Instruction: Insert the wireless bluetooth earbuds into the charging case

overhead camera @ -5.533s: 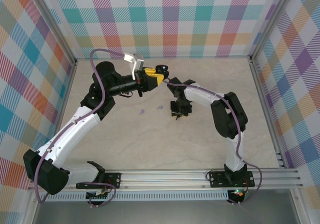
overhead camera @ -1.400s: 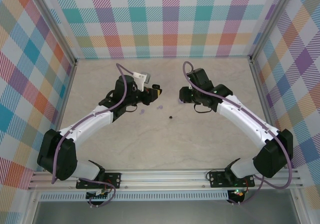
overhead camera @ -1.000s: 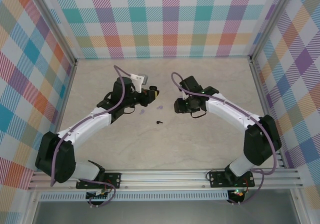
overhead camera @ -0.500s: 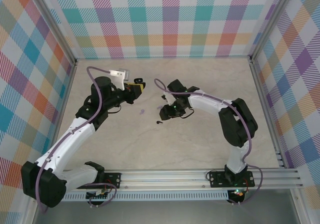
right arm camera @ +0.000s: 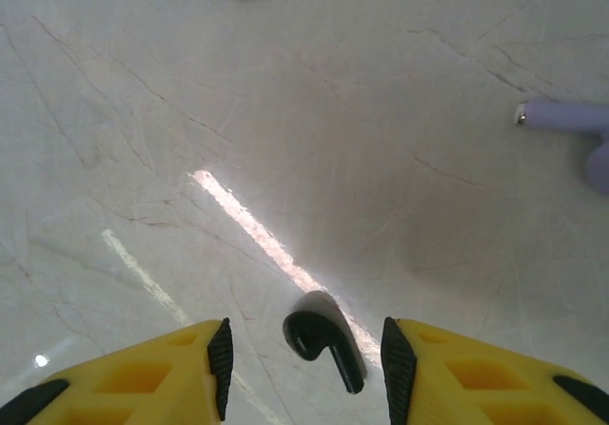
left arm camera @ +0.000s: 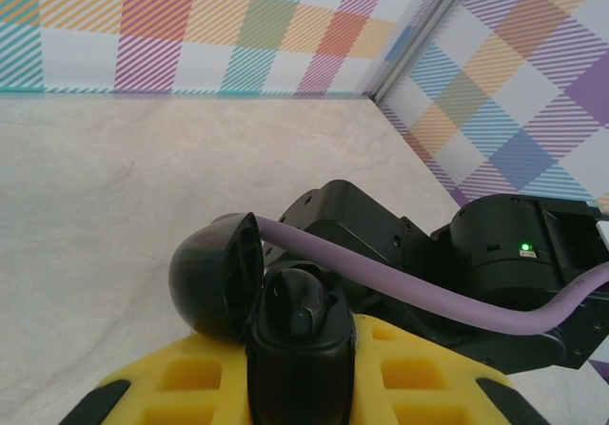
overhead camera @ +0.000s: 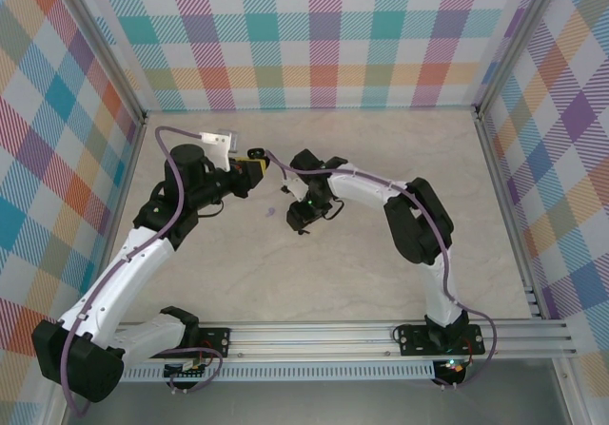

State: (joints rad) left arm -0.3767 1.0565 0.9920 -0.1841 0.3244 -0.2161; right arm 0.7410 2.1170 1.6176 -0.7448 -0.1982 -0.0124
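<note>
Between right gripper [right arm camera: 305, 360] jaws, black earbud [right arm camera: 312, 334].

Right tool [right arm camera: 304, 373] low, jaws seemingly apart

We see white links, black joints on left arm [overhead camera: 133, 259] and right arm [overhead camera: 366, 183]; lilac cables [left arm camera: 400, 287] run along both. Yellow fingers [right arm camera: 124, 373], black pads [right arm camera: 221, 363]. Green LED [left arm camera: 524, 248] on black housing [left arm camera: 504, 278].

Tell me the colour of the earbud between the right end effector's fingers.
Glossy black. The earbud shows best in the right wrist view.
</note>
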